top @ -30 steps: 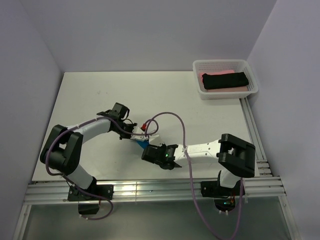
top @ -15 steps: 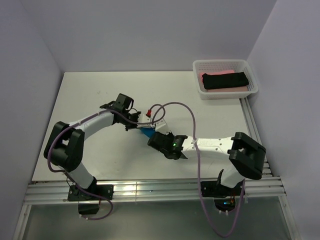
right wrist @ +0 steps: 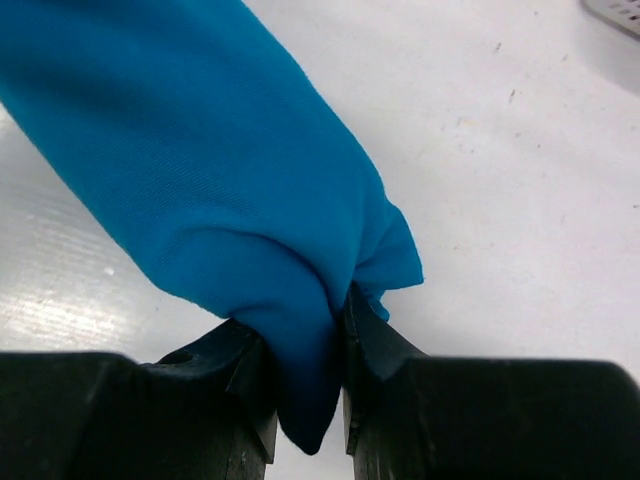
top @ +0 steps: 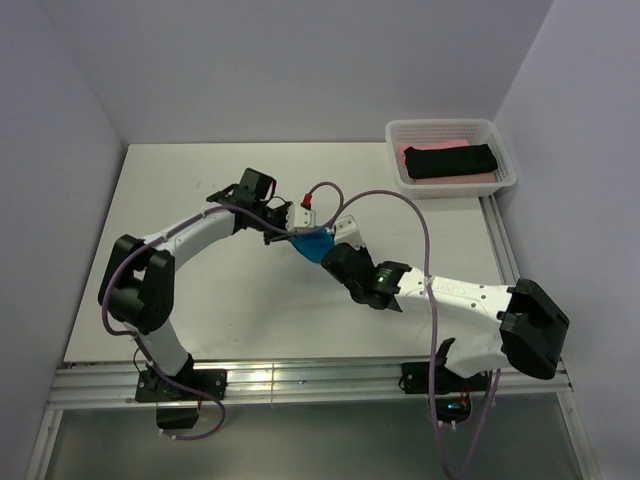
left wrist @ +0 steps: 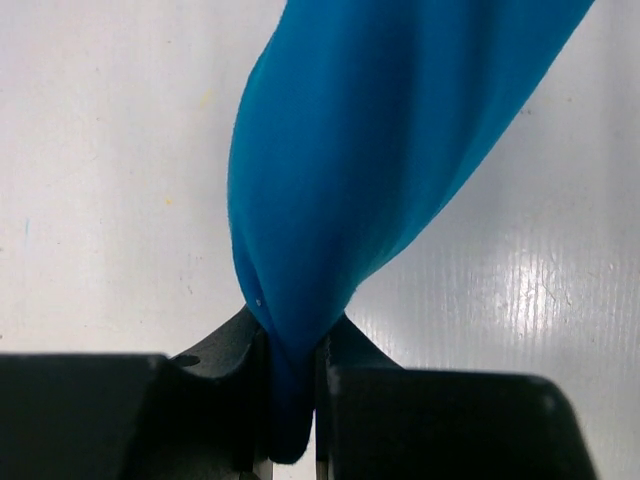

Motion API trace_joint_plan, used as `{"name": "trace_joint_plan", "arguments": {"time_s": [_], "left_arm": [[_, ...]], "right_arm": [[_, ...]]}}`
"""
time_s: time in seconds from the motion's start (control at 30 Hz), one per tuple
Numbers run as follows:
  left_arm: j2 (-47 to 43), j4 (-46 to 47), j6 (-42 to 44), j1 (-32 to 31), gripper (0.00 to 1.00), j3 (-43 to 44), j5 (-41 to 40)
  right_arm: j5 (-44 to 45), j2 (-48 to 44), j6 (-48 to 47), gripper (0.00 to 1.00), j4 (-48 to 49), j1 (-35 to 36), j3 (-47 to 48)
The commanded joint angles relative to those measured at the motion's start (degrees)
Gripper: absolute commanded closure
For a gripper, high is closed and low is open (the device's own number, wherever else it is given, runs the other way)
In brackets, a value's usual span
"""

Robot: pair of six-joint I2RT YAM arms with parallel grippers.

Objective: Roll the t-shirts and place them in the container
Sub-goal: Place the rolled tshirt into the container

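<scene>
Mid-table, one blue t-shirt (top: 313, 244) pinched by left gripper (left wrist: 292, 345) and right gripper (right wrist: 302, 335), one black t-shirt (top: 452, 161), one pink t-shirt (top: 408, 152)

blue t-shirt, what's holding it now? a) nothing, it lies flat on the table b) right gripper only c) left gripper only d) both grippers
d: each wrist view shows the blue t-shirt pinched between that arm's jaws, left gripper and right gripper alike.
</scene>
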Motion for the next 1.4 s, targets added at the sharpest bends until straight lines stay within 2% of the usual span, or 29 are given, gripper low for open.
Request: {"name": "trace_joint_plan", "arguments": {"time_s": [0.0,0.17,0.5,0.6,0.63,0.77,0.87,1.1,1.2,1.37], "left_arm": [[1.0,-1.4,-2.6,0.1,1.0,5.6,0.4],[6.1,-4.7,-6.0,0.0,1.0,15.9,2.3],[13.6,2.0,-16.0,-4.7,1.0,29.0,-1.2],[19.5,2.6,-19.8,-6.7,1.0,38.0,-3.1],[21.5,1.7,-21.3,-7.6,0.99,44.1,-4.4],[31.6,3.2,-25.6,-9.6,1.0,57.3,-8.8],[35.2,9.2,-28.3,-10.7,1.0,61.9,-11.0],[38.4,25.9,-35.0,-12.2,1.0,62.2,-13.8],[40.1,34.2,-38.8,-12.2,1.0,63.1,-13.5],[47.5,39.9,-41.7,-13.2,1.0,69.6,-13.0]], "right_arm": [[3.2,-2.1,-2.1,1.0,1.2,-2.7,-1.0],[0.9,-5.7,-5.6,1.0,4.2,-10.2,-0.9],[-5.9,-2.2,-11.7,1.0,9.6,-24.2,2.5],[-6.4,0.7,-12.8,1.0,11.3,-29.3,5.1],[-6.2,1.8,-13.6,1.0,11.5,-31.1,6.0],[-2.5,8.7,-16.3,1.0,13.2,-34.4,13.0],[0.1,13.0,-16.3,1.0,13.7,-37.1,18.3],[-0.5,20.8,-14.6,1.0,16.0,-44.5,28.3],[-3.1,24.4,-13.6,1.0,16.3,-48.8,32.7],[-7.3,31.6,-14.2,1.0,15.7,-53.5,41.0]]}}
